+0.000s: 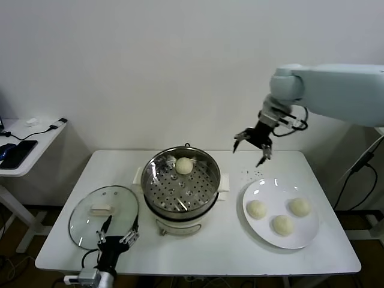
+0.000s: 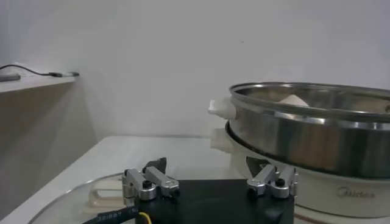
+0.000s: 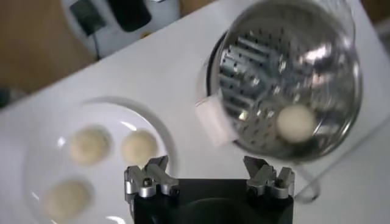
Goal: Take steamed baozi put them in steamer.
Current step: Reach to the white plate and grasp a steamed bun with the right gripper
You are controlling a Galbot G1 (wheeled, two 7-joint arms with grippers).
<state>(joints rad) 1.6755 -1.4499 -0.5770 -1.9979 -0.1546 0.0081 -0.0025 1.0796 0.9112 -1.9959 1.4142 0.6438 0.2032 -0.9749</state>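
I see my right gripper [image 1: 252, 146] wide open, empty, raised beside the steamer [image 1: 182, 186], one baozi [image 1: 184, 165] inside it, three baozi [image 1: 282, 224] on the plate [image 1: 305, 241] beside it, my left gripper [image 1: 119, 236] open by the lid [image 1: 84, 223].

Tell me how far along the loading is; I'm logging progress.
Done: one baozi lies on the tray in the steamer. In hand: nothing; the right gripper hangs open and empty above the table between steamer and plate. Left: three baozi on the plate. The left gripper waits open by the glass lid.

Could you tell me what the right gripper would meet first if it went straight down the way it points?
Probably the bare table between the steamer and plate; the open right gripper hangs above that gap, though depth is uncertain.
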